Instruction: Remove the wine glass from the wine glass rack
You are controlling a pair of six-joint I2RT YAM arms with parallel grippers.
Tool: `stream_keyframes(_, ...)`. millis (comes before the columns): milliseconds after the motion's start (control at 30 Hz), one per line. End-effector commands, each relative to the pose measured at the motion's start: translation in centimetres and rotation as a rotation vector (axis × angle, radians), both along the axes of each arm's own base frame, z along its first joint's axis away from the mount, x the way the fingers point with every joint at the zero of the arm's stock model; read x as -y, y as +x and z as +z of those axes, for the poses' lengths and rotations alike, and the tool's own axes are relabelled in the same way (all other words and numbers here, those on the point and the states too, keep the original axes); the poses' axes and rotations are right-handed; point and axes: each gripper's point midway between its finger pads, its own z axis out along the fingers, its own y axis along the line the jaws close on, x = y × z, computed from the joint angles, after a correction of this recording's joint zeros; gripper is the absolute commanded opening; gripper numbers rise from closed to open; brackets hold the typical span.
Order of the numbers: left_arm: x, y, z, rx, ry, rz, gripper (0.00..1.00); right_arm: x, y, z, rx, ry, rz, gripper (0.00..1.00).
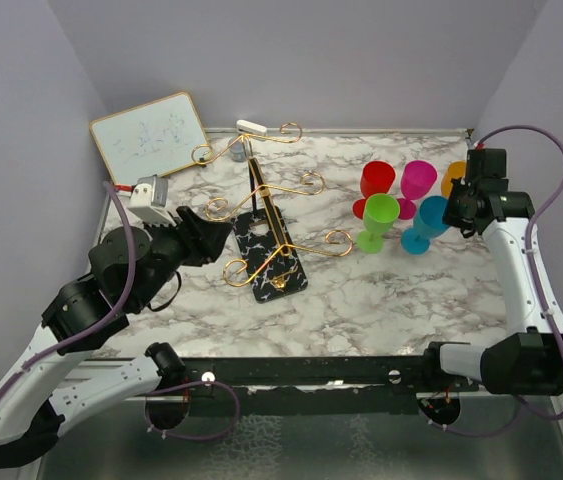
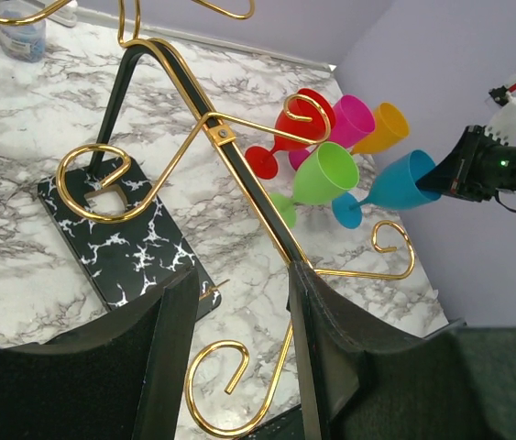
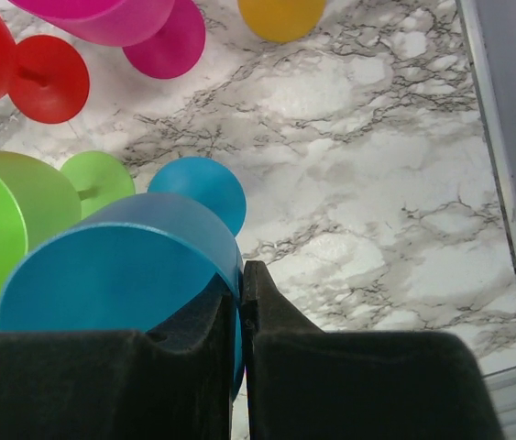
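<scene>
The right claw pinches the rim of the blue wine glass, which is off the wine glass rack and at the right beside the green glass. The left claw stands part open to the left of the rack. Seat the foot flat on the counter before releasing.

light: bright, even, diffuse | shadows: soft, faint | glare: small glints on wine glass rack | focus: sharp

Colours
Gold rack, black white-veined base; grey-veined white surface; red glass, magenta glass, orange glass, green glass, blue glass.
</scene>
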Motion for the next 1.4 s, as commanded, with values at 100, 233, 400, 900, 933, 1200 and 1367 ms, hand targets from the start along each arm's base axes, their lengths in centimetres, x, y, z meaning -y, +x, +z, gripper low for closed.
stream_keyframes(100,-1.4,-0.4,-0.8,-0.001,0.001,0.035,0.46,-0.5,3.8,-1.5,0.088,0.043,0.006,0.02)
stream_keyframes(233,-1.8,-0.7,-1.4,-0.016,0.001,0.046,0.46,-0.3,4.7,-2.3,0.080,0.038,0.003,0.03)
stream_keyframes(400,-2.2,-0.8,-1.9,-0.027,0.000,0.059,0.46,-0.1,5.1,-3.7,0.063,0.034,-0.006,0.05)
stream_keyframes(900,-3.4,-1.3,-3.0,-0.047,0.027,0.085,0.45,-1.3,5.0,-2.5,0.145,0.087,0.022,0.43)
stream_keyframes(933,-3.5,-1.3,-3.1,-0.047,0.033,0.090,0.45,-1.4,4.8,-1.4,0.168,0.088,0.033,0.45)
stream_keyframes(1200,-5.5,-1.7,-4.0,-0.013,0.044,0.136,0.49,-3.7,1.0,7.7,0.375,0.125,0.163,0.56)
stream_keyframes(1367,-6.8,-2.1,-4.5,0.007,0.014,0.172,0.97,-6.1,-2.9,11.0,0.541,0.208,0.245,1.00)
